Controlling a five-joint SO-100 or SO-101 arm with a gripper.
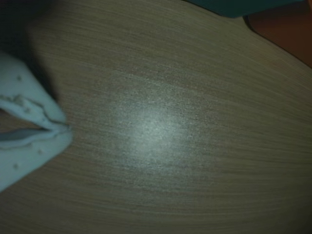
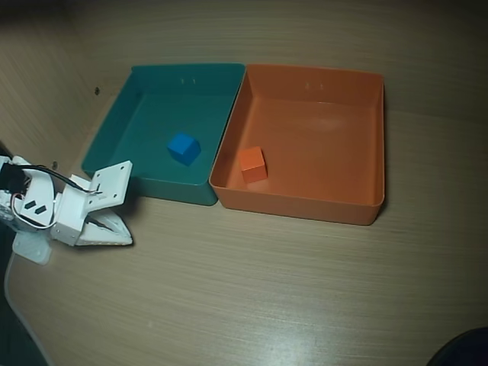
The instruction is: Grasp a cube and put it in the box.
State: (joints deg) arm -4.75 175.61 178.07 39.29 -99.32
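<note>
The gripper [image 2: 122, 235] sits with its fingers pressed together, nothing in them, low over bare table [image 2: 252, 297] near the teal tray [image 2: 114, 130]. The orange cube [image 2: 252, 164] is already inside the orange box [image 2: 366, 145], near its left wall, so I'd say the job's done. The blue cube [image 2: 184, 148] sits in the teal tray.

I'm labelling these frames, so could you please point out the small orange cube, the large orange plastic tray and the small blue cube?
Small orange cube [image 2: 252, 163]: overhead view, top face.
Large orange plastic tray [image 2: 305, 207]: overhead view, near wall.
Small blue cube [image 2: 184, 147]: overhead view, top face.
</note>
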